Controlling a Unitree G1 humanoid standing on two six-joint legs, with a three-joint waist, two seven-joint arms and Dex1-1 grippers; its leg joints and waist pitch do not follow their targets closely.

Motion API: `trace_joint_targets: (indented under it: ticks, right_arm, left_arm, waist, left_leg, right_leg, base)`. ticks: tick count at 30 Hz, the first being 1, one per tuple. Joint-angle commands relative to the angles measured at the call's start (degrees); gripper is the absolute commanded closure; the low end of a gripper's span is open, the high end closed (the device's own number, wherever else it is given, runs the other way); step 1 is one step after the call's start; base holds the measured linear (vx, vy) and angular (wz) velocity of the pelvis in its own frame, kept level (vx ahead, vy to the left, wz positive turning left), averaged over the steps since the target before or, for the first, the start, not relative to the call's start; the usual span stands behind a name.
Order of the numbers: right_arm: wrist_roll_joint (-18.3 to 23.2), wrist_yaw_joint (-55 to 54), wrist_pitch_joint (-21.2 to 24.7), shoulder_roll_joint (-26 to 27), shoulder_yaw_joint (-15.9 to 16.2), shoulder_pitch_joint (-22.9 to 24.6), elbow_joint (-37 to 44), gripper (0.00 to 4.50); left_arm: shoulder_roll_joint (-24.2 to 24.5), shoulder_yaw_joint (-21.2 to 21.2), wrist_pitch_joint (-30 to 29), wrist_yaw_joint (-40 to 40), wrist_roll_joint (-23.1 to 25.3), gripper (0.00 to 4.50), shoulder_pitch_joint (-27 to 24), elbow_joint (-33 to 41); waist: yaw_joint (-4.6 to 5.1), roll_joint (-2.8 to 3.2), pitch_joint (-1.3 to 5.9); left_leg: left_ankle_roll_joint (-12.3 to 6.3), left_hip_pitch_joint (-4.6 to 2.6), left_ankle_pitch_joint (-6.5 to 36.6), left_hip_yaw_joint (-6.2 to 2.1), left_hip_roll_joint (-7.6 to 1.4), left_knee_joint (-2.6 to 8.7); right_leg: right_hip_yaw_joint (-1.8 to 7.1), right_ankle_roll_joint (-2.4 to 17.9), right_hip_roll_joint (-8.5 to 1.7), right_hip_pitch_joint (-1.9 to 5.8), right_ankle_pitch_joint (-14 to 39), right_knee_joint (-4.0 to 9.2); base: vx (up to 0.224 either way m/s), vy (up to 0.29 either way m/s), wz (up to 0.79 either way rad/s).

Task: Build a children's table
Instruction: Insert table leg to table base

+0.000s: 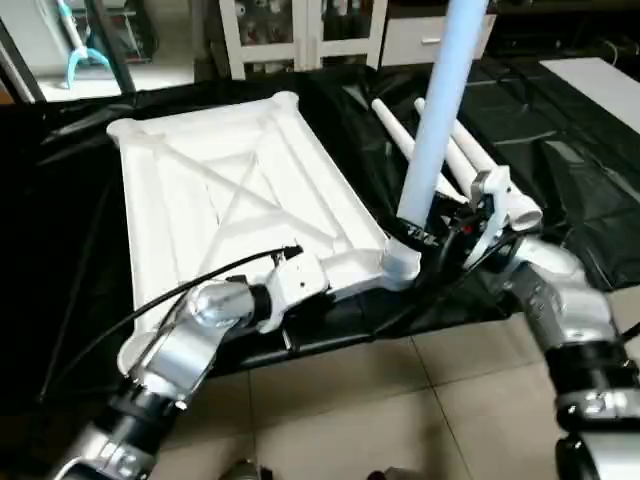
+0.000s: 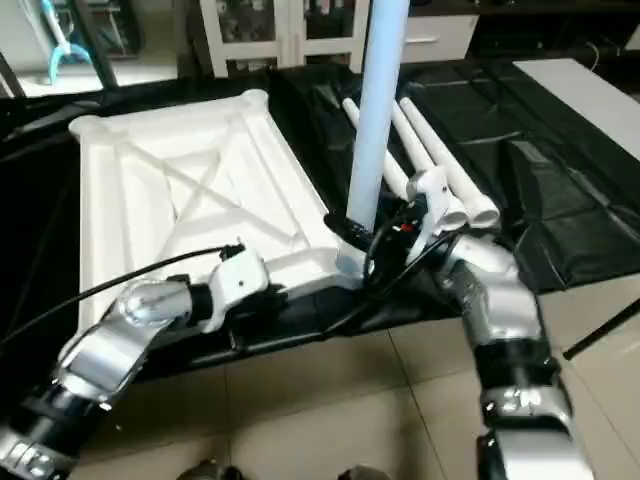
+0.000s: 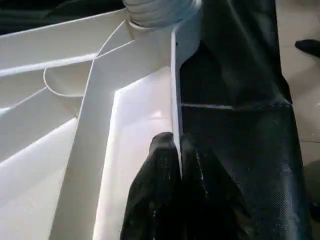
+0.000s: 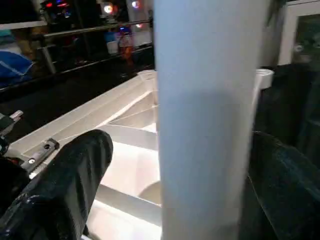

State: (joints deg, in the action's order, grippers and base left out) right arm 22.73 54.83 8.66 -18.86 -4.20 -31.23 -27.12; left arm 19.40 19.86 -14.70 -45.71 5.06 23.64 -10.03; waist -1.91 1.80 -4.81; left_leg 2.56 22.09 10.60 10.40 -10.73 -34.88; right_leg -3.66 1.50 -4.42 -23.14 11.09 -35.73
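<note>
The children's table is in parts on a black sheet. Its white tabletop point(image 1: 220, 190) lies underside up, showing X ribs. One white leg point(image 1: 435, 120) stands upright in the near right corner socket point(image 1: 400, 262). My left gripper point(image 3: 176, 142) is shut on the tabletop's near rim point(image 3: 175, 90), one black finger on each side of the thin wall. At the base of the upright leg point(image 4: 205, 110), my right gripper point(image 4: 180, 155) is open. Its fingers point(image 4: 75, 175) stand on both sides of the leg, with a gap on one side.
More white legs point(image 1: 455, 150) lie side by side on the black sheet point(image 1: 560, 170) to the right of the tabletop. Tiled floor point(image 1: 400, 400) runs along the near edge. White cabinets point(image 1: 300, 30) stand behind the sheet.
</note>
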Motion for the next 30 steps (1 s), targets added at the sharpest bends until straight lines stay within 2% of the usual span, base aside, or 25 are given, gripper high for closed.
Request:
trace_joint_targets:
  ticks: [1, 2, 3, 4, 5, 6, 7, 8, 10, 11, 15, 17, 19, 21, 22, 24, 26, 30]
  right_arm:
    - [-0.1, -0.8, -0.8, 0.1, -0.9, 0.4, 0.9, 0.06]
    - [-0.2, -1.1, -0.9, 0.3, -0.8, 0.7, 0.9, 0.06]
    - [-0.3, -1.5, -0.7, 0.4, -0.8, 1.2, 1.6, 0.06]
    - [-0.3, -1.7, -0.5, 0.5, -0.8, 1.5, 2.1, 0.06]
    - [-0.3, -2.1, -0.2, 0.6, -0.8, 1.9, 2.9, 0.06]
    - [-0.2, -2.4, 0.3, 0.7, -0.7, 3.2, 4.6, 0.06]
    - [-0.1, -2.5, 0.4, 0.7, -0.5, 3.7, 5.2, 0.06]
    - [-0.1, -2.5, 0.5, 0.7, -0.5, 4.3, 5.6, 0.06]
    - [0.1, -2.4, 0.6, 0.6, -0.4, 4.8, 6.0, 0.06]
    - [0.3, -2.4, 0.7, 0.5, -0.4, 5.5, 6.6, 0.06]
    - [0.7, -2.3, 1.0, 0.5, -0.1, 7.1, 8.2, 0.06]
    - [0.7, -2.5, 1.1, 0.5, 0.0, 7.4, 8.8, 0.06]
    - [0.9, -2.9, 1.7, 0.7, -0.1, 7.9, 10.1, 0.06]
    - [1.0, -3.1, 1.8, 0.7, -0.2, 8.0, 10.4, 0.06]
    - [1.2, -3.3, 1.9, 0.7, -0.4, 8.0, 10.6, 0.0]
    - [1.3, -3.5, 1.9, 0.8, -0.5, 8.0, 10.8, 0.0]
    - [1.6, -4.1, 1.9, 0.9, -1.1, 8.0, 11.1, 0.0]
    - [2.0, -5.6, 2.6, 1.2, -2.0, 8.7, 11.9, 0.0]
  left_arm:
    - [0.1, -1.0, 2.5, 0.6, -0.6, 4.5, 2.6, 0.4]
    - [0.8, -0.3, 3.6, 0.6, 0.5, 4.5, 3.1, -0.8]
    - [2.0, 0.4, 5.0, 0.5, 2.0, 4.5, 4.1, -3.4]
    - [2.7, 0.5, 5.5, 0.4, 2.7, 4.5, 4.6, -4.7]
    - [3.1, 0.6, 5.9, 0.4, 3.3, 4.5, 5.0, -5.7]
    - [5.9, 0.6, 9.1, -0.2, 5.0, 4.5, 6.5, -10.9]
    - [7.1, 0.5, 10.7, -0.4, 5.6, 4.5, 7.2, -13.0]
    - [7.8, 0.5, 11.6, -0.6, 6.0, 4.5, 7.5, -14.3]
    - [8.7, -0.2, 13.1, -0.8, 5.5, 4.5, 8.4, -16.7]
    - [9.7, -1.2, 14.7, -1.9, 4.6, 4.5, 9.1, -18.5]
    - [12.4, -1.5, 18.5, -3.2, 4.6, 4.5, 11.6, -24.0]
    - [13.4, -1.4, 19.8, -3.4, 4.9, 4.5, 12.6, -26.1]
    - [14.1, -1.5, 22.0, -5.1, 3.9, 4.5, 13.6, -28.9]
    - [14.1, -2.0, 22.1, -6.7, 2.9, 4.5, 13.9, -29.9]
    - [13.7, -3.0, 22.4, -8.2, 1.4, 4.04, 14.3, -31.2]
    - [13.4, -3.8, 22.6, -8.8, 0.5, 3.93, 14.7, -32.0]
    - [12.9, -5.1, 24.4, -9.1, -1.1, 3.79, 15.7, -33.5]
    - [13.3, -6.9, 26.1, -10.9, -4.1, 3.44, 17.4, -33.8]
  waist:
    - [0.07, -0.04, 5.2]
    - [0.11, -0.06, 5.23]
    - [0.0, 0.35, 5.28]
    - [-0.02, 0.47, 5.33]
    - [-0.02, 0.3, 5.37]
    - [-0.04, 0.64, 5.39]
    - [-0.02, 0.63, 5.5]
    - [0.14, 0.92, 5.47]
    - [0.45, 0.8, 5.42]
    - [0.5, 1.09, 5.36]
    - [0.79, 1.57, 5.47]
    - [1.07, 1.47, 5.45]
    - [1.39, 1.61, 5.37]
    - [1.44, 1.34, 5.37]
    - [1.39, 1.47, 5.39]
    - [1.3, 1.51, 5.45]
    - [1.22, 1.16, 5.5]
    - [0.77, 1.34, 5.34]
  left_leg:
    - [-3.56, -1.06, 8.6, -0.66, -2.23, 3.61]
    - [-3.49, -1.11, 8.7, -0.64, -2.25, 3.6]
    - [-3.5, -0.99, 8.4, -0.79, -2.12, 3.56]
    - [-3.38, -1.1, 8.5, -0.73, -2.12, 3.52]
    - [-3.41, -1.07, 8.3, -0.75, -2.1, 3.55]
    - [-3.3, -1.04, 8.3, -0.84, -2.13, 3.55]
    - [-3.37, -1.0, 8.5, -0.84, -1.89, 3.49]
    - [-3.09, -0.77, 8.6, -1.1, -1.88, 3.66]
    - [-2.71, -0.81, 9.4, -1.11, -1.82, 3.69]
    - [-2.56, -0.83, 9.7, -1.12, -1.81, 3.71]
    - [-2.54, -0.97, 9.9, -1.13, -1.9, 3.71]
    - [-2.5, -0.91, 10.4, -1.15, -1.85, 3.74]
    - [-2.32, -0.94, 11.0, -1.14, -1.86, 3.79]
    - [-2.32, -1.05, 10.8, -1.11, -2.03, 3.83]
    - [-2.31, -1.1, 10.6, -1.08, -2.01, 3.79]
    - [-2.57, -1.14, 9.9, -1.01, -2.05, 3.74]
    - [-2.9, -1.11, 9.5, -0.92, -1.99, 3.69]
    - [-2.59, -1.25, 10.2, -0.88, -2.17, 3.8]
  right_leg:
    - [2.55, 14.5, -3.44, 3.19, 6.6, 4.23]
    - [2.58, 14.4, -3.45, 3.18, 6.8, 4.25]
    - [2.52, 14.0, -3.41, 3.23, 6.9, 4.3]
    - [2.52, 13.8, -3.38, 3.13, 6.6, 4.33]
    - [2.52, 13.7, -3.31, 3.2, 5.8, 4.25]
    - [2.5, 13.8, -3.33, 3.21, 5.3, 4.07]
    - [2.45, 13.3, -3.3, 3.32, 5.0, 4.19]
    - [2.31, 13.0, -3.24, 3.53, 5.0, 4.0]
    - [2.27, 13.1, -3.22, 3.5, 5.5, 4.18]
    - [2.28, 13.2, -3.26, 3.43, 5.9, 4.17]
    - [2.3, 14.3, -3.21, 3.32, 3.9, 3.98]
    - [2.27, 14.7, -3.22, 3.41, 3.6, 3.92]
    - [2.27, 14.8, -3.25, 3.43, 4.1, 3.95]
    - [2.36, 15.0, -3.32, 3.37, 3.8, 3.98]
    - [2.37, 15.3, -3.38, 3.34, 3.7, 3.89]
    - [2.4, 15.9, -3.37, 3.29, 2.4, 3.74]
    - [2.42, 16.0, -3.42, 3.36, 2.1, 3.74]
    - [2.5, 15.9, -3.57, 3.23, 4.0, 3.85]
  base:
    - [0.0, 0.0, 0.0]
    - [0.0, 0.0, 0.0]
    - [0.0, 0.0, 0.0]
    - [0.0, 0.0, 0.0]
    - [0.0, 0.0, 0.0]
    - [0.0, 0.0, 0.0]
    - [0.0, 0.0, 0.0]
    - [0.0, 0.0, 0.0]
    - [0.0, 0.0, 0.0]
    - [0.0, 0.0, 0.0]
    - [0.0, 0.0, 0.0]
    - [0.0, 0.0, 0.0]
    - [0.0, 0.0, 0.0]
    - [0.0, 0.0, 0.0]
    - [0.0, 0.0, 0.0]
    - [0.0, 0.0, 0.0]
    - [0.0, 0.0, 0.0]
    - [0.0, 0.0, 0.0]
